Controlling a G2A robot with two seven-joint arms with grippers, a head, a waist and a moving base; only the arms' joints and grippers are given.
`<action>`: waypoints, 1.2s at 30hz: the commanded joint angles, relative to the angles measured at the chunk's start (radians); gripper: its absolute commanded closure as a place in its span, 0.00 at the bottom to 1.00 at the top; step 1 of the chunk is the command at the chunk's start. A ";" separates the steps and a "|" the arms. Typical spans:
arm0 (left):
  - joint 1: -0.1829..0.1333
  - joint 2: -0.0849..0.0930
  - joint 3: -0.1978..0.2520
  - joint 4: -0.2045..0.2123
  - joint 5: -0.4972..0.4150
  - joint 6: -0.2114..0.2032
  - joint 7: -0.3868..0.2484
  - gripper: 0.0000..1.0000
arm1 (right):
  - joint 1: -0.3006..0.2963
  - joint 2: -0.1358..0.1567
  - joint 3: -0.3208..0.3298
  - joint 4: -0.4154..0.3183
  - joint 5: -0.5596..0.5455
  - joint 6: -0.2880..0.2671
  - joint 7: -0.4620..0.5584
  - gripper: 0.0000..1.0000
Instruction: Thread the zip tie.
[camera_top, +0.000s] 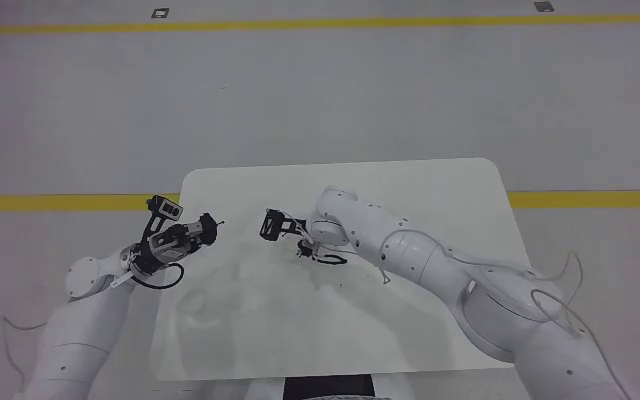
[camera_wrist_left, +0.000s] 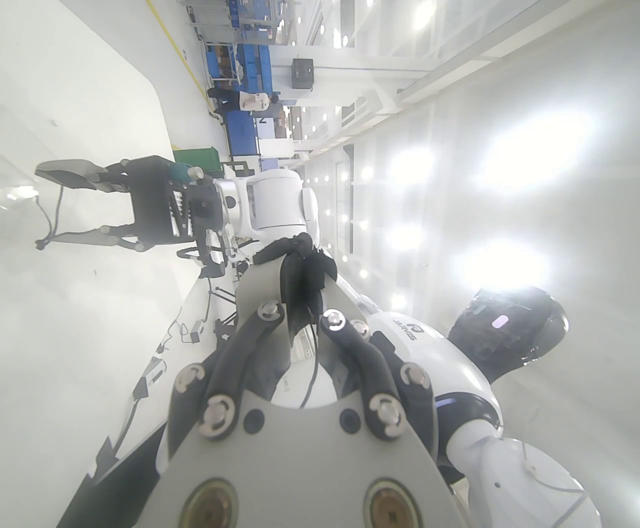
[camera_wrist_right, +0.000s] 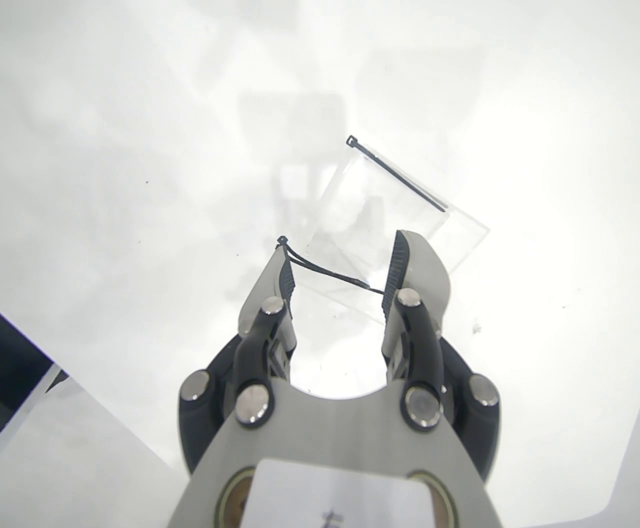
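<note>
The right gripper (camera_wrist_right: 340, 250) hovers over the desk (camera_top: 420, 190) near the middle of the top view. Its jaws are spread apart and clamp nothing. A looped zip tie (camera_wrist_right: 330, 274) is strung across the gap. Its small square head sits at the tip of one finger and the strands run to the ribbed pad of the other. Stretched this way the tie looks hung or braced on the fingers rather than pinched, which probably keeps the head exposed and steady so a tail can be guided through it.

The left gripper (camera_wrist_left: 302, 250) is just beside it, at the left of the top view and a little off the desk edge. Its tips point at the right gripper across a small gap. Its jaws are clenched together. A thin dark strand shows in the space behind the tips, and a short dark sliver pokes from the front in the top view. I cannot tell whether that is a tie's tail. The left gripper points sideways at the right one, which points down at the desk, which suits feeding one end into the other.

A second, straight zip tie (camera_wrist_right: 395, 172) lies along the edge of a clear sheet (camera_wrist_right: 460, 227) on the desk, beyond the right gripper's fingers and not touching them. It looks like a spare waiting its turn.
</note>
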 joint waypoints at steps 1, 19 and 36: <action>0.000 0.000 0.000 0.000 0.000 0.000 0.000 1.00 | 0.002 -0.003 0.000 0.003 -0.002 0.000 -0.004 0.59; 0.000 0.000 0.000 0.000 0.000 0.000 0.000 1.00 | 0.011 -0.014 0.000 0.040 -0.028 0.000 -0.013 0.58; 0.000 0.000 0.000 0.000 0.000 0.000 0.000 1.00 | 0.012 0.000 0.000 0.013 -0.020 0.000 -0.007 0.57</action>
